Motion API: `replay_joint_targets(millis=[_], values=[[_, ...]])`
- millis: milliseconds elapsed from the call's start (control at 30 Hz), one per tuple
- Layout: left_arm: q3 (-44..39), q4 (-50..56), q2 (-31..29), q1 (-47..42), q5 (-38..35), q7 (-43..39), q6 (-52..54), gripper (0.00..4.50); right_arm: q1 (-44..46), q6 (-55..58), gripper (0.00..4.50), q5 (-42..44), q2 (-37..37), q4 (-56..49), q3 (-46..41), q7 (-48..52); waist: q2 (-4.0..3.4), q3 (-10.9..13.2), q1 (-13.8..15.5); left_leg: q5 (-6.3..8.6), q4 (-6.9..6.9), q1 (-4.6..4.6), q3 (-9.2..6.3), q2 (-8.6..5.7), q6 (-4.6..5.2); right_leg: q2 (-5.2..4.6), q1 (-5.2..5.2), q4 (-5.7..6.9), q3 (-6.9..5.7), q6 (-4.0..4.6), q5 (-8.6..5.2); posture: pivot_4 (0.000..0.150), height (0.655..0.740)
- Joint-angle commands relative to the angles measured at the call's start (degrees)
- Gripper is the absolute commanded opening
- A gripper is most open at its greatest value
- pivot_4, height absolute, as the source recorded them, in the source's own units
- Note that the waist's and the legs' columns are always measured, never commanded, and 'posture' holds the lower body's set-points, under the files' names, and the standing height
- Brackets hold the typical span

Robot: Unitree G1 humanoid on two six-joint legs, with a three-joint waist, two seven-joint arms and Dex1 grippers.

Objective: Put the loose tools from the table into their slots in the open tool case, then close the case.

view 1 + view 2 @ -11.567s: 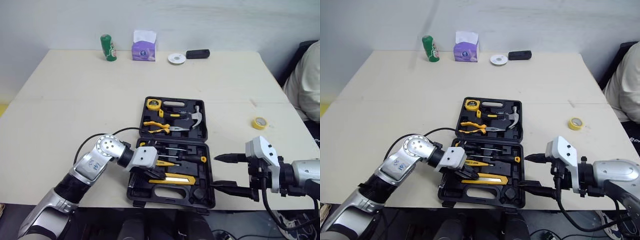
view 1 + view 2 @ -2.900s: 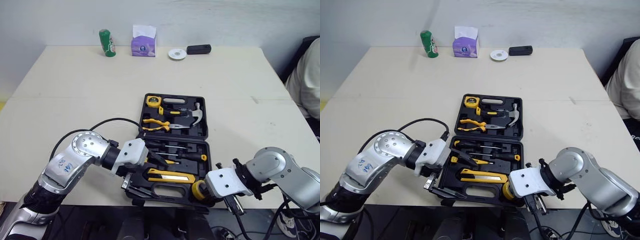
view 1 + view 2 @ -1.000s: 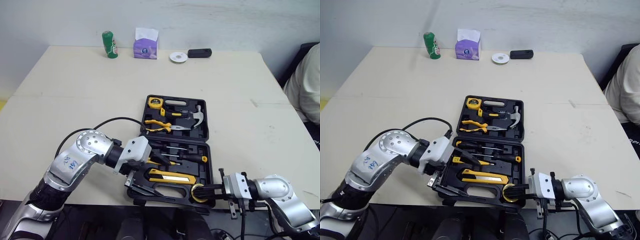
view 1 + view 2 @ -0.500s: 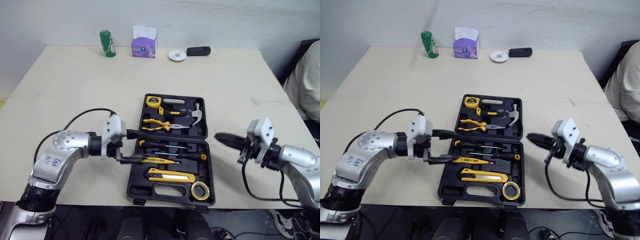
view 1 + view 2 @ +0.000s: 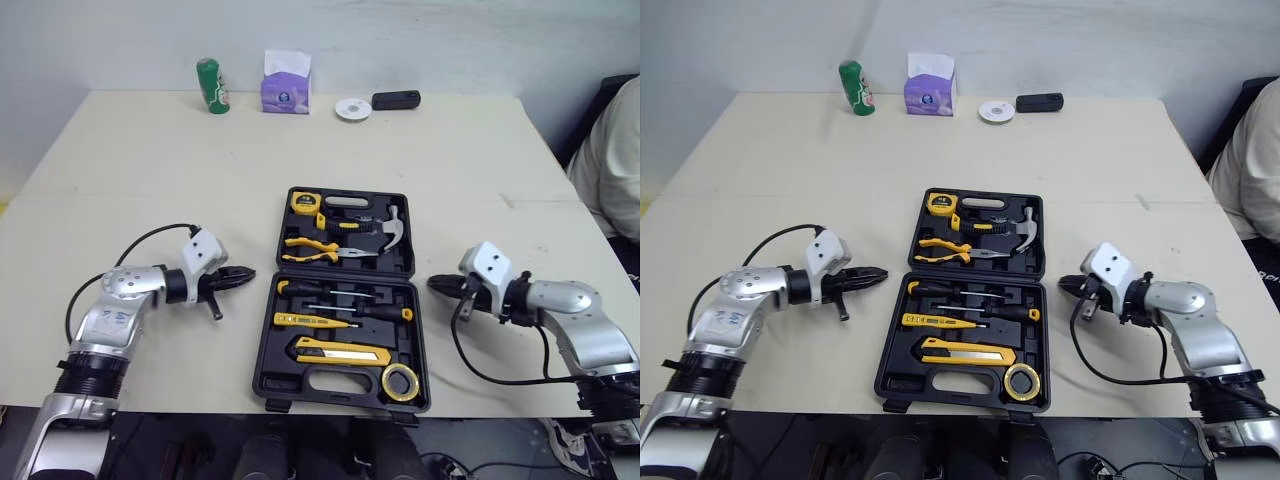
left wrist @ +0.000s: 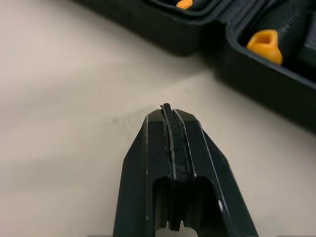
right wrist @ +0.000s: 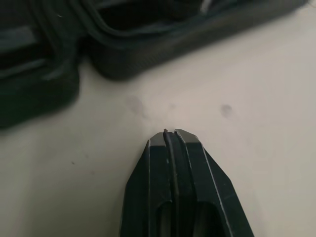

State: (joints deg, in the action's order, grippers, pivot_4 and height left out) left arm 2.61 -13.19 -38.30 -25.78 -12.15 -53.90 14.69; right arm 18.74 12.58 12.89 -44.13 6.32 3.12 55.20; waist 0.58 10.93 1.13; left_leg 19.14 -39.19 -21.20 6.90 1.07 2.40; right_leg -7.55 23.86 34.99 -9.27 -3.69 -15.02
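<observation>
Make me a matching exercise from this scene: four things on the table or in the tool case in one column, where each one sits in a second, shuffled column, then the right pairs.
Things
1. yellow roll of tape
2. yellow tape measure
3. green can
4. silver-headed hammer

Places
A. far edge of the table, left of the purple tissue box
B. far-left corner of the open black plastic tool case
C. near-right corner of the case
D. right side of the case's far half

Pairs: 1-C, 2-B, 3-A, 4-D
</observation>
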Motion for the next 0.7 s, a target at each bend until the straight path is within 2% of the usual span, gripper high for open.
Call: replay_joint_targets(millis=[33,333,700], values=[[0.81,1.21,1.08,-0.91,0.64,-0.09,-0.29,0.03,0.14,1.59,0.00,0.10,0.87,-4.42,1.64,1.43,0.00,0.00,-0.24,0.00,0.00,0.00,0.02,0.00,0.00,0.00,0.00,0.00,0.00,0.00,0.00,0.150,0.7278],[4.99,4.80,6.34,-0.52,1.71,1.72,1.56,0.03,5.88,1.79,0.00,-2.97,5.82,-3.36,4.86,-1.33,0.00,0.00,-1.30,-0.02,0.00,0.02,0.02,-0.01,-0.01,-0.02,0.00,0.03,0.02,0.00,0.00,0.150,0.7278],[4.35,3.24,6.98,-1.10,4.35,3.67,1.64,0.03,8.11,0.79,0.00,-6.24,6.24,-0.39,6.12,-0.11,-0.01,0.00,-1.23,-0.05,0.00,0.08,0.01,-0.03,0.00,-0.08,-0.03,0.05,0.03,-0.01,0.00,0.150,0.7278]])
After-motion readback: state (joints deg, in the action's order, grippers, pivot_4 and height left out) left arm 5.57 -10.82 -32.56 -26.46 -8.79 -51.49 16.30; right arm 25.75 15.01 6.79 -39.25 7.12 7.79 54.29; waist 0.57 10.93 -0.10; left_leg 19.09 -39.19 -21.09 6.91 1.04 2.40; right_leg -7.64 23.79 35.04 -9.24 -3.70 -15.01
